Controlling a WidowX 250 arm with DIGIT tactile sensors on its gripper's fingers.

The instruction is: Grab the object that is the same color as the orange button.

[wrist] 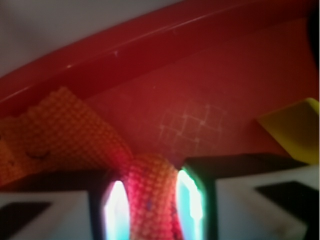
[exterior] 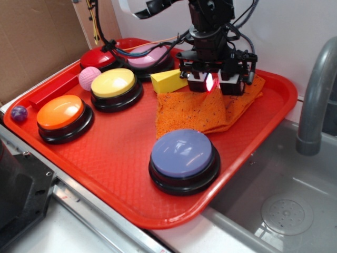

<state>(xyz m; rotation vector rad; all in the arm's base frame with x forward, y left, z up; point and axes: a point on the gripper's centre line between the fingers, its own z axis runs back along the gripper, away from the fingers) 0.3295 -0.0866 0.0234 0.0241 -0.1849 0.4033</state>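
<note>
Red tray beside a grey sink; my gripper sits on the orange cloth at the far side.

On the red tray (exterior: 131, 153), the orange knitted cloth (exterior: 189, 113) lies at about 1 o'clock, well apart from the orange button (exterior: 60, 112) at 9 o'clock and touching the yellow wedge (exterior: 167, 80). My gripper (exterior: 213, 83) is pinched on a raised fold of it; the wrist view shows knit (wrist: 150, 200) bunched between the fingers (wrist: 116, 210). I judge it light, soft and floppy, not slippery or fragile, so a pinched ridge is the right hold, though loose edges will drape. I can read no labels or writing anywhere.
</note>
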